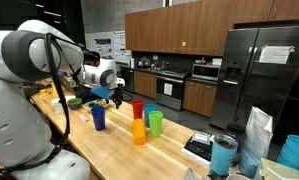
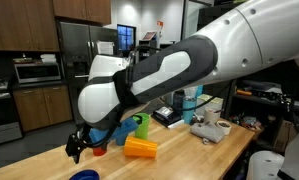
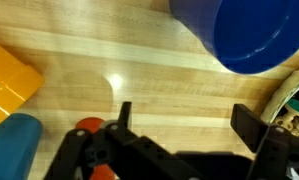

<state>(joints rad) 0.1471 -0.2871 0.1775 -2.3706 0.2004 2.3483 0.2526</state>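
Fingers (image 3: 125, 118) of the black gripper (image 3: 184, 112) gape empty. An orange plastic cup (image 3: 9, 85) and a big blue plastic cup (image 3: 254, 35) flank the wooden table (image 3: 139, 70) ahead. The red plastic cup (image 3: 89, 126) sits beside one finger, outside the gap.

No writing can be read in any view. In an exterior view, a white sheet (image 1: 276, 55) is stuck on the refrigerator (image 1: 239, 85) at the upper right of the frame. Pinned papers (image 1: 107, 44) hang on the wall left of centre. Both carry print, but it is too small and blurred to make out.
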